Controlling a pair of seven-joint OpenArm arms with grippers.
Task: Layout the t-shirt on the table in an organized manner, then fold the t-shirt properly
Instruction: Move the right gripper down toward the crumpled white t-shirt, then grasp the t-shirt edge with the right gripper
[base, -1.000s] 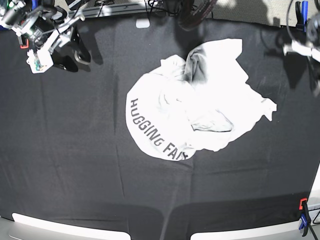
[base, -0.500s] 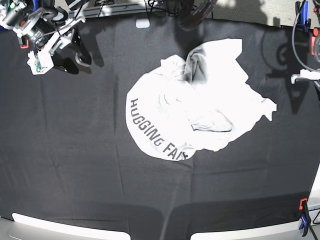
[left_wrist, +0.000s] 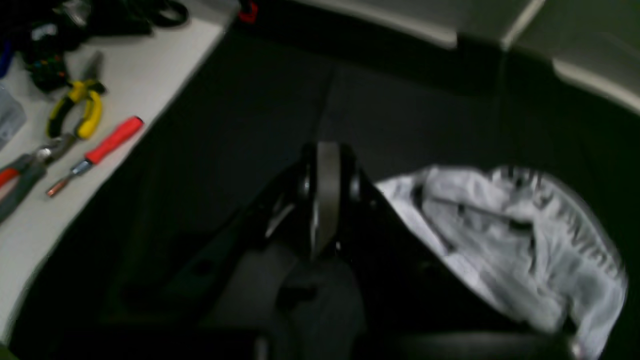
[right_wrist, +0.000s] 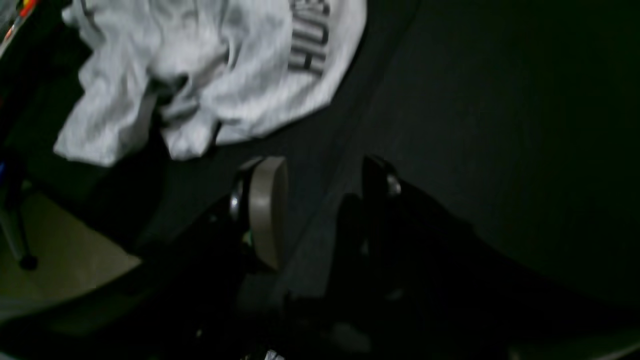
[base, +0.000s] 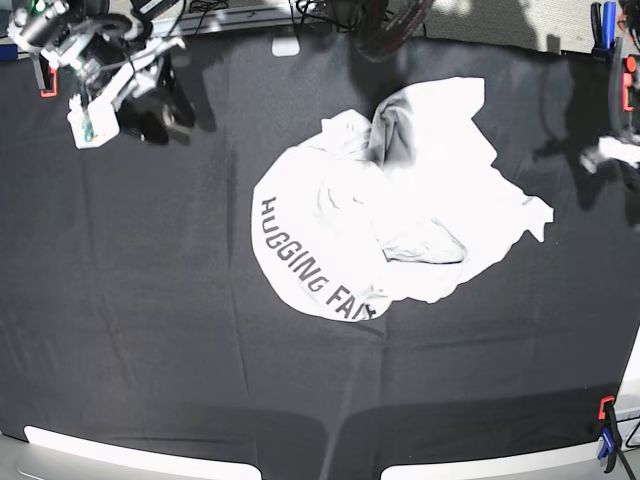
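Observation:
The t-shirt (base: 400, 210) lies crumpled in a heap at the middle of the table (base: 150, 300), its white cloth bunched and the dark "HUGGING FA" lettering curving along its near-left edge. My right gripper (base: 160, 105) hovers over the far-left corner, well away from the shirt; in the right wrist view this gripper (right_wrist: 325, 170) stands open and empty above bare black cloth, with the t-shirt (right_wrist: 200, 75) beyond it. At the right edge, blurred, is my left gripper (base: 612, 150). Seen from the left wrist, the left gripper (left_wrist: 327, 155) is shut on nothing, the t-shirt (left_wrist: 510, 240) to its right.
A white bench beside the table holds yellow pliers (left_wrist: 80, 107) and a red-handled screwdriver (left_wrist: 107, 145). A red and blue clamp (base: 607, 435) grips the near-right table edge, and another clamp (base: 608, 20) stands at the far right. Cables run along the far edge.
The left arm has swung down along the right edge and is blurred. The right arm has shifted slightly right at the far-left corner. The t-shirt has not moved.

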